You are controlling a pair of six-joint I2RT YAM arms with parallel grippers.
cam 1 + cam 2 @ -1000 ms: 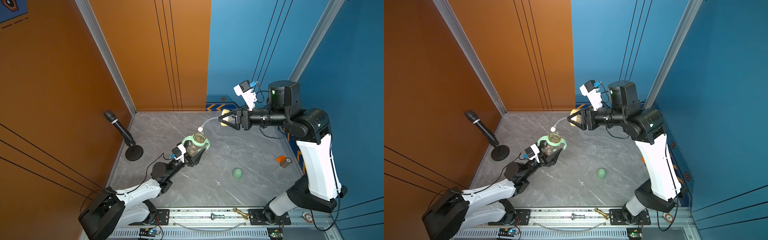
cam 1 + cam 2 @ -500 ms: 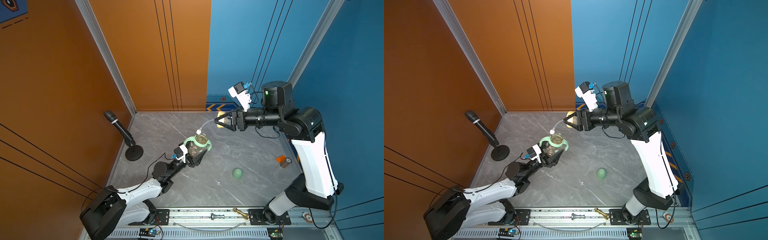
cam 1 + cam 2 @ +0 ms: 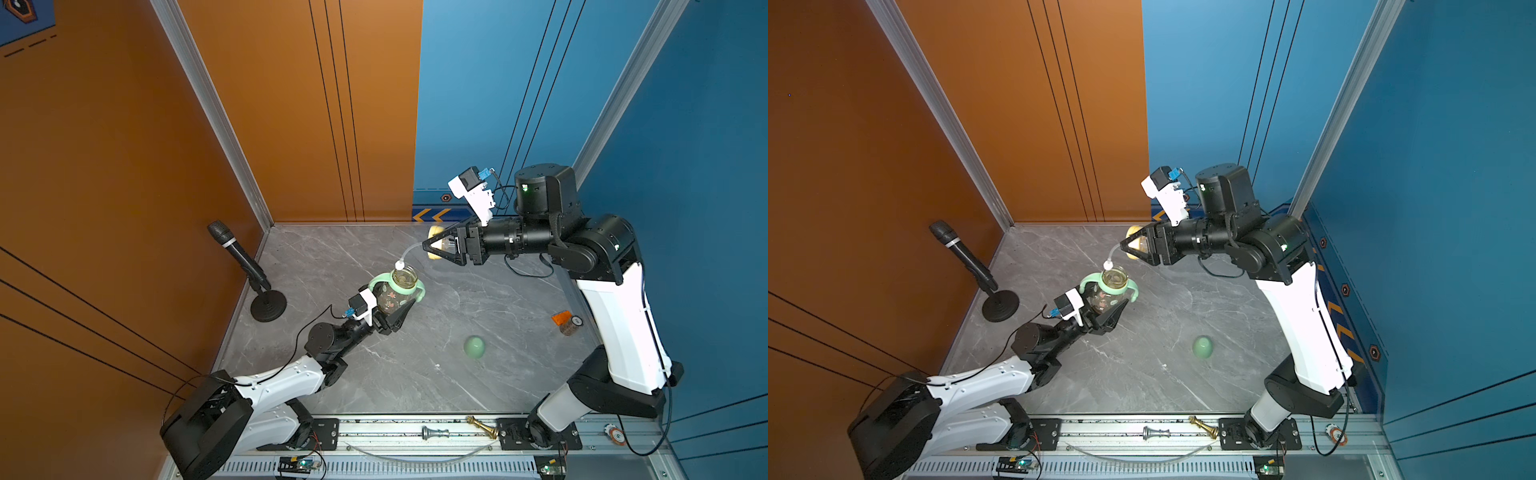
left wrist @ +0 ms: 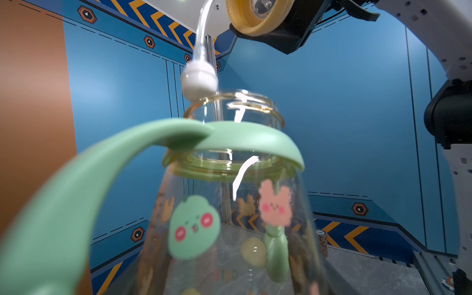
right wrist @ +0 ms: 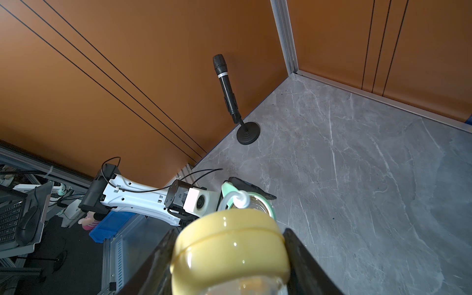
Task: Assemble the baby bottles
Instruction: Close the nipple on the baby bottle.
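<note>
My left gripper [image 3: 397, 309] is shut on the body of the clear amber-tinted baby bottle [image 3: 395, 291] and holds it off the table, mouth up. Printed figures show on the bottle [image 4: 229, 217]. A mint-green two-handled ring [image 4: 242, 138] sits around its neck. My right gripper [image 3: 432, 245] is shut on the pale yellow collar [image 5: 229, 247], up and to the right of the bottle. The collar's straw curves down, and its white end [image 4: 199, 79] hangs at the rim of the bottle's open mouth. The mint-green dome cap [image 3: 474, 347] lies alone on the table.
A black microphone on a round stand [image 3: 249, 270] is by the left wall. A small brown jar with an orange piece [image 3: 567, 322] sits near the right arm's base. Two chess pieces [image 3: 436, 432] lie on the front rail. Walls close in three sides.
My right gripper has carried the collar a little to the left, bringing the straw's white end to the bottle's mouth. The left gripper with the bottle has shifted only slightly.
</note>
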